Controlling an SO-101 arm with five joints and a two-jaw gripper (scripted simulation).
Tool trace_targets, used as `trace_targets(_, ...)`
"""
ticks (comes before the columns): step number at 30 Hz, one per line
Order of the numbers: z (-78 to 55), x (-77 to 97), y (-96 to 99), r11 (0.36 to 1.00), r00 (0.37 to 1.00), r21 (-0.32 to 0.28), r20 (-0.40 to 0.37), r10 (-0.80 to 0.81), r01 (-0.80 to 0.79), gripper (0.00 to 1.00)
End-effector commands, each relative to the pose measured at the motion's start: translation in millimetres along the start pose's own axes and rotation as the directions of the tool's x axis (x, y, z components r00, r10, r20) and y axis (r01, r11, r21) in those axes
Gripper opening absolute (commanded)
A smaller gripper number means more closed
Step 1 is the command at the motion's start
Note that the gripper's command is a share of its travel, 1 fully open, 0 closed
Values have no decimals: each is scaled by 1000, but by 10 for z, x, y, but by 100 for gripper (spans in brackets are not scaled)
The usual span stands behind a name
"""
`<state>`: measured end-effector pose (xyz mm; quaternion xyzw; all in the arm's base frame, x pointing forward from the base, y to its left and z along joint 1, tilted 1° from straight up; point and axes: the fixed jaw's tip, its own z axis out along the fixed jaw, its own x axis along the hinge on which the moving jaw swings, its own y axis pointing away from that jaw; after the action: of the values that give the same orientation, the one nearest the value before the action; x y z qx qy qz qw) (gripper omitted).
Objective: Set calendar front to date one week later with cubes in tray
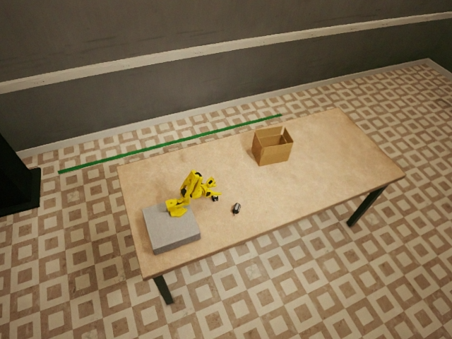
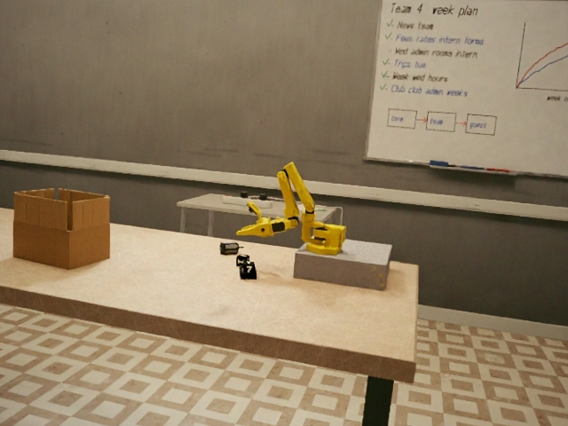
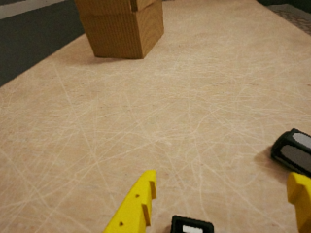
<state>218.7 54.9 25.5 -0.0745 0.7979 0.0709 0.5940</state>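
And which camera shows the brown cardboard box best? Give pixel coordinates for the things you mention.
The top view: you see the whole brown cardboard box (image 1: 274, 155) (image 2: 41, 242) (image 3: 117, 39) and look down through its open top. The exterior view shows its outside walls well but hardly any inside. The wrist view shows only its lower part, because the picture's edge cuts off the rest.

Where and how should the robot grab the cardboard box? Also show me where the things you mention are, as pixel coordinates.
Probably by one wall of the box (image 1: 276, 155) (image 2: 42, 242) (image 3: 120, 36), coming straight down from above, one fingertip inside and one outside. The top is open, the walls look thin, and it stands upright.
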Motion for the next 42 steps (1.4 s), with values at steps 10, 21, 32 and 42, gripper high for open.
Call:
trace_targets(10,-48,-380,30,1000,992,-14,124,17,-15,35)
trace_targets(21,211,-285,45,999,999,-13,-13,45,-45,35)
trace_targets(32,408,-259,64,997,985,-3,-156,73,-75,35)
trace_targets(42,431,-294,71,996,975,6,-204,88,-88,35)
